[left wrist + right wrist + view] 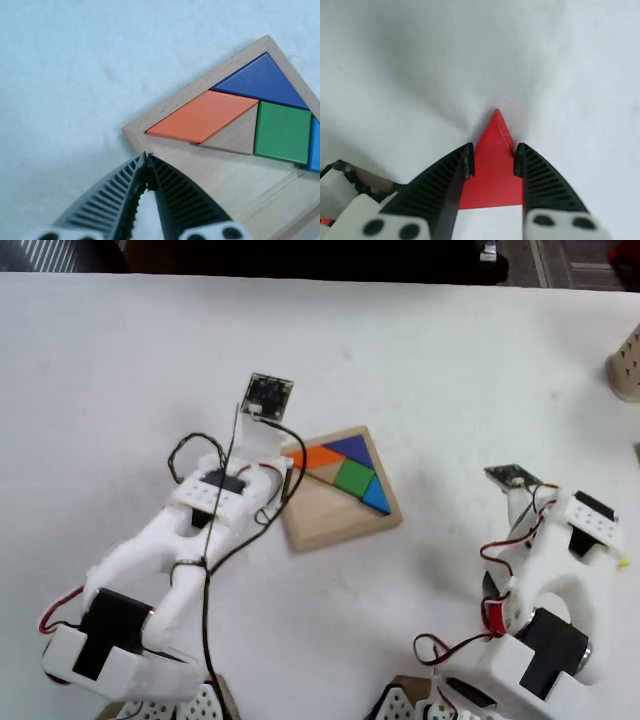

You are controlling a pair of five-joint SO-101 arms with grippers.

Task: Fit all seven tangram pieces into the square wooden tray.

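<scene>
White table under both arms; near its middle, a tray set cornerwise, with an orange piece, a blue triangle and a green square packed into the half farther from the arms; nearer half mostly bare wood. Left gripper: closed tip to tip, holding nothing, just beside the tray's corner by the orange piece. Right gripper: narrowed onto a red triangle, one finger against each slanted edge, apex pointing straight ahead past the fingertips. Well apart from the tray, that triangle; tray off toward the left arm's side of it, the left arm much the nearer of the two but empty. Judged next: carry the red triangle across to the bare half, turned so a straight edge meets the rim; left gripper possibly in the way at that corner.
</scene>
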